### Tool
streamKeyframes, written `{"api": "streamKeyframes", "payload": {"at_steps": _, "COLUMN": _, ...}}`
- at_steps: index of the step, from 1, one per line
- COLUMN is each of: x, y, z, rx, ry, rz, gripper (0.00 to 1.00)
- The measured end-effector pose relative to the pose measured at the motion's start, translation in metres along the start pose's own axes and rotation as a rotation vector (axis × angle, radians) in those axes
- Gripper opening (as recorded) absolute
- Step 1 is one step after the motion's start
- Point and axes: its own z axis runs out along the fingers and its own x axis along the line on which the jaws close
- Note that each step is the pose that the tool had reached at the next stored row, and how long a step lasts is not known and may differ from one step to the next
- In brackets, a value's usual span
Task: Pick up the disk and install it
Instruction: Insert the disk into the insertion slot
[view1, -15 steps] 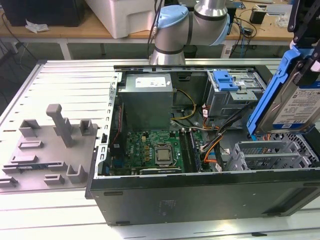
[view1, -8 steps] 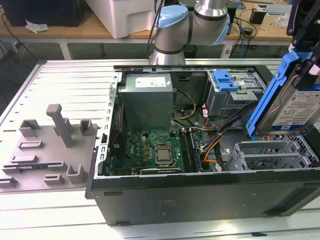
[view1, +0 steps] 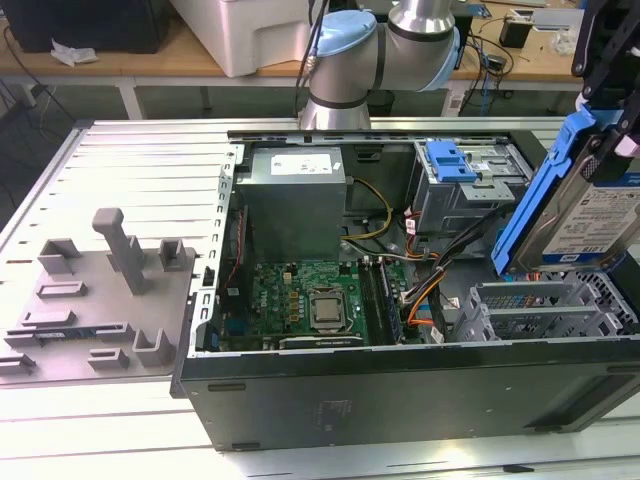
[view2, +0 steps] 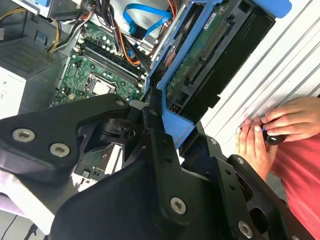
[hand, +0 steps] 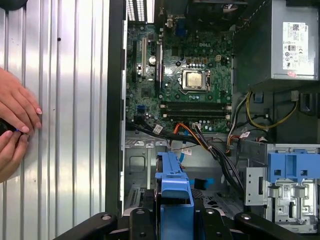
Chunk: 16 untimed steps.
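The disk (view1: 588, 215) is clamped in the pincer (view1: 605, 140) at the exterior view's right edge. It is steeply tilted, its label showing, above the right end of the open computer case (view1: 400, 390). In the second wrist view the black fingers (view2: 150, 117) are closed onto its blue carrier frame. The arm (view1: 380, 40) enters at the upper middle of the exterior view, joints bent toward the right. There is one disk, one case, one blue latch (view1: 450, 160) atop one grey cage (view1: 455, 200), one grey fixture (view1: 100, 300) on the worktop (view1: 130, 150), and a person's two hands (hand: 20, 107) beside the case.
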Motion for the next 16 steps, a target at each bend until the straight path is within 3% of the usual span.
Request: {"api": "streamKeyframes", "payload": {"at_steps": 16, "x": 0.0039, "y": -0.0002, "z": 0.0089, "rx": 0.0001, "ry": -0.0092, "rz": 0.0, "gripper": 0.37}}
